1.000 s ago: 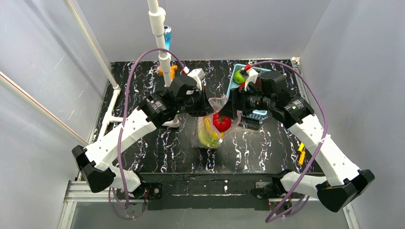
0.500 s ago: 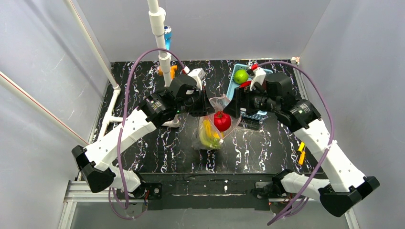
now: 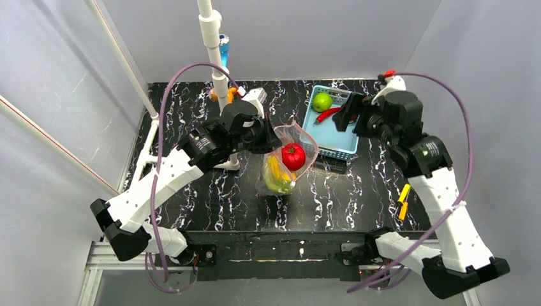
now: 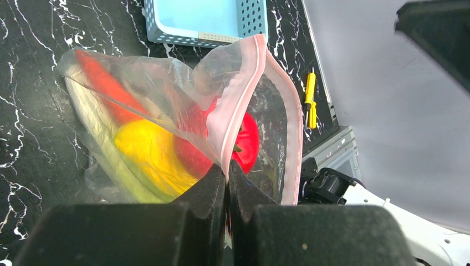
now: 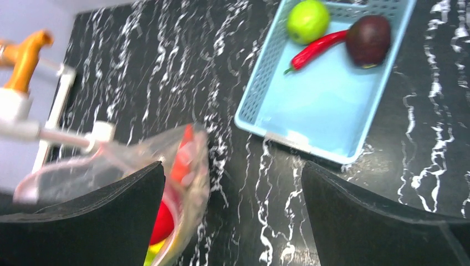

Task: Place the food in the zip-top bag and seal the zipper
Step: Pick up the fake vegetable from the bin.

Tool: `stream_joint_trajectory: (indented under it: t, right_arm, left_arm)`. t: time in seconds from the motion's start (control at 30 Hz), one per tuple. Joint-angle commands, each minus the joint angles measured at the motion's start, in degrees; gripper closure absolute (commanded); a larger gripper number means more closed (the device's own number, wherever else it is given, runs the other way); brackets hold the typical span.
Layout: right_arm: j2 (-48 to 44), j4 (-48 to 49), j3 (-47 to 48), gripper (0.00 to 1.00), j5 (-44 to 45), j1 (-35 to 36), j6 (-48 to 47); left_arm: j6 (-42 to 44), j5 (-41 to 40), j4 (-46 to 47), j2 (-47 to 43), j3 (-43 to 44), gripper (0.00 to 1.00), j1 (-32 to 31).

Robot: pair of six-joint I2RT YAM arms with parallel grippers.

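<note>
The zip-top bag stands on the table with its mouth held open. My left gripper is shut on the near side of the zipper, as the left wrist view shows. In the bag are the red tomato, a yellow fruit, the leek and an orange-red piece. My right gripper is open and empty above the blue basket. The basket holds the green fruit, the chilli and the maroon fruit.
A white pipe post with an orange fitting stands behind the left gripper. A yellow tool lies at the right edge of the table. Grey walls enclose the table on three sides.
My right gripper has drawn back from the bag's mouth, up and right to over the basket, leaving the tomato in the bag. The left gripper still holds the bag, slightly raised.
</note>
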Motion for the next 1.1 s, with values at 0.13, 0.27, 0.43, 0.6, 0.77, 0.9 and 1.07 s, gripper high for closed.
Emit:
stream_joint_trajectory:
  t: [0.13, 0.27, 0.43, 0.6, 0.77, 0.9, 1.07]
  right_arm:
    - [13.00, 4.47, 4.92, 0.02, 2.05, -7.09, 4.60]
    - [20.84, 10.80, 3.15, 0.02, 6.09, -7.75, 6.04]
    - [33.13, 12.55, 6.56, 0.02, 5.07, -7.90, 5.59]
    - [45.85, 10.04, 14.22, 0.02, 5.72, -8.01, 4.18]
    - [55.49, 7.72, 22.91, 0.08, 3.50, -8.02, 2.89]
    - [59.79, 8.01, 26.96, 0.12, 3.32, -7.99, 6.78]
    - [62.99, 9.76, 28.17, 0.16, 4.14, -8.02, 13.78]
  left_arm:
    - [0.26, -3.44, 0.86, -4.65, -0.25, 1.00, 0.18]
    - [-0.49, -2.91, 0.70, -4.11, 0.07, 1.00, 0.19]
    - [-1.22, -0.77, -1.29, -2.33, 2.26, 1.00, 0.18]
    - [-1.91, -1.07, -1.61, -1.96, 1.70, 1.00, 0.19]
    - [-2.10, -1.03, -1.89, -1.51, 1.96, 1.00, 0.19]
    - [-1.82, -1.42, -2.57, -1.57, 2.04, 1.00, 0.21]
    - [-1.10, -1.99, -3.59, -1.66, 2.94, 1.00, 0.16]
